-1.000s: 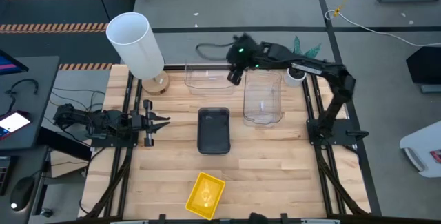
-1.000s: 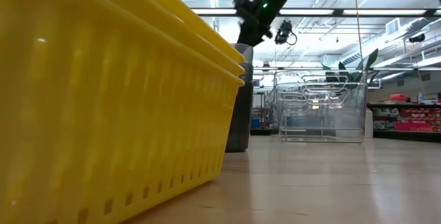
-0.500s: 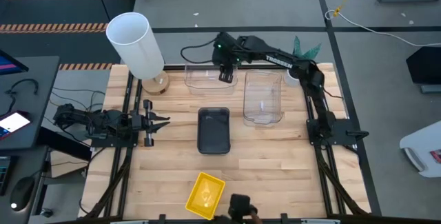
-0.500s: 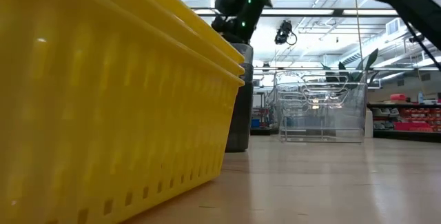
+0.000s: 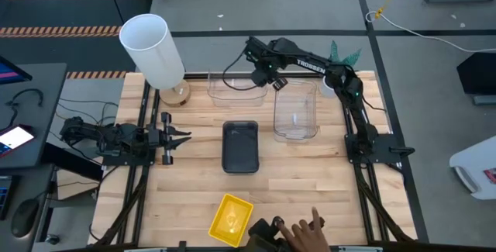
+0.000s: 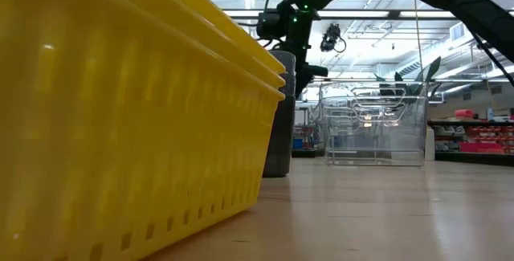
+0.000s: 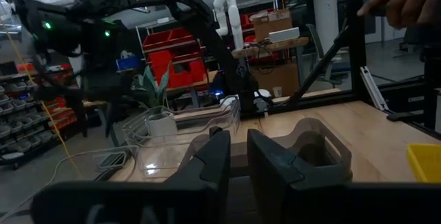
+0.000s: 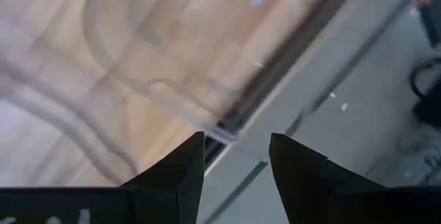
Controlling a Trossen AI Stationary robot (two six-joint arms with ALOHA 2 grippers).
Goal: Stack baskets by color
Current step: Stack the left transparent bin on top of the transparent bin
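A clear basket [image 5: 232, 88] lies along the table's far edge, with a second clear one [image 5: 296, 111] to its right. A dark grey basket [image 5: 240, 145] rests mid-table. A yellow basket [image 5: 231, 219] sits near the front edge and fills the low view [image 6: 120, 116], where it shows two nested rims. My right gripper [image 5: 270, 77] hangs open above the right end of the far clear basket, pointing steeply down, and the basket's rim [image 8: 193, 117] shows ahead of its fingers. My left gripper [image 5: 180, 136] waits at the table's left edge with a narrow gap [image 7: 238, 158] between its fingers.
A tall white cylinder [image 5: 151, 46] stands at the far left corner, and a small potted plant [image 5: 337, 54] at the far right. A person's hand [image 5: 301, 233] reaches in over the near edge beside the yellow basket. Bare wood lies between the grey basket and the left gripper.
My right gripper has sunk toward the far clear basket at the far edge while rolling its wrist, its fingers staying open. A person's hand has come in at the near edge.
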